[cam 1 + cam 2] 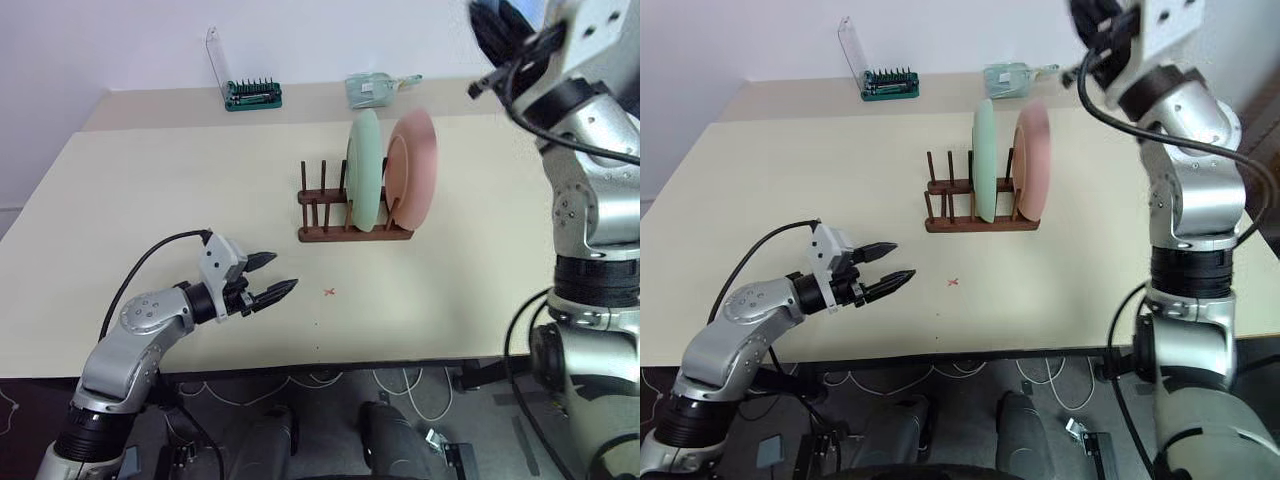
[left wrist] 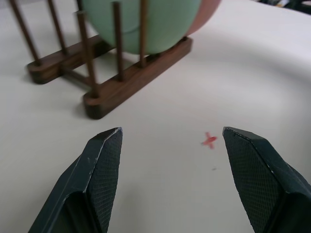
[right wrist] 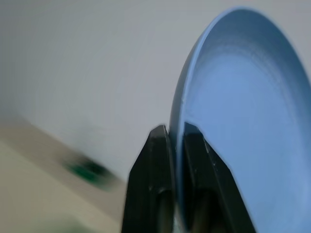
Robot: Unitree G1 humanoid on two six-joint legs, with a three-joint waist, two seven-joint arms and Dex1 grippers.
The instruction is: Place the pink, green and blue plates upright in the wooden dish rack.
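Observation:
The wooden dish rack point(image 1: 355, 228) stands at mid-table. Upright in it are the green plate point(image 1: 365, 170) and, just to its right, the pink plate point(image 1: 418, 165); the rack's left slots are free. The blue plate point(image 3: 243, 126) is up in the air, its rim pinched between the two black fingers point(image 3: 155, 165) of my right gripper point(image 3: 176, 130), whose arm is raised high at the upper right above the rack. My left gripper point(image 1: 278, 275) hovers low over the table, left of and nearer than the rack, open and holding nothing, with the rack ahead of it point(image 2: 131, 82).
A small red cross point(image 1: 329, 292) is marked on the table point(image 1: 150, 180) just right of the left gripper. A green toothed tool holder with a clear panel point(image 1: 252, 93) and a pale green object point(image 1: 370, 90) sit along the far edge.

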